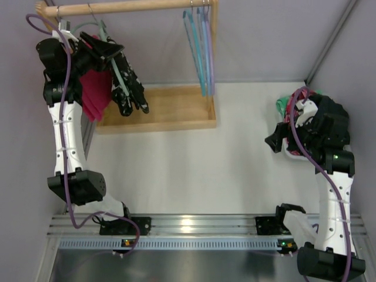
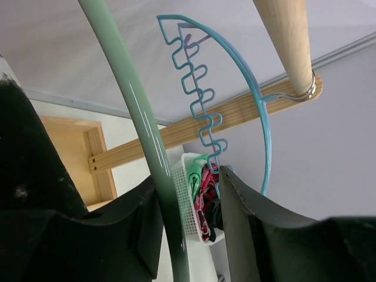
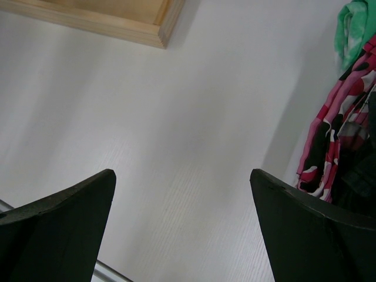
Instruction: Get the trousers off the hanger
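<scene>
Looks like an early stage, with nothing yet freed: trousers (image 1: 130, 88) on the hanger (image 2: 144, 135), hung from the wooden rail (image 1: 129, 7) at the far left, just beside a pink garment (image 1: 94, 97). Shows the left claw (image 2: 187, 191) raised to the rail with its jaws set around the hanger's thin green rod, partway apart. Puts one finger (image 2: 147, 217) against or right beside the rod and leaves a clear gap on the other side, so no firm pinch as yet. Finds the right claw (image 3: 182, 176) spread wide and holding nothing, high over the white table (image 1: 205, 170), well apart from the rail. Leaves, by the look of it, nearly everything to do: steadying the hanger, taking hold of the cloth, drawing it off the bar. As for the trousers: soft black fabric with scattered white splotches, bunched into a narrow hanging bundle along the hanger's slanted arm, lower end dangling above the wooden tray (image 1: 170, 111). Cannot tell from these views how the cloth is looped or folded over the bar.
</scene>
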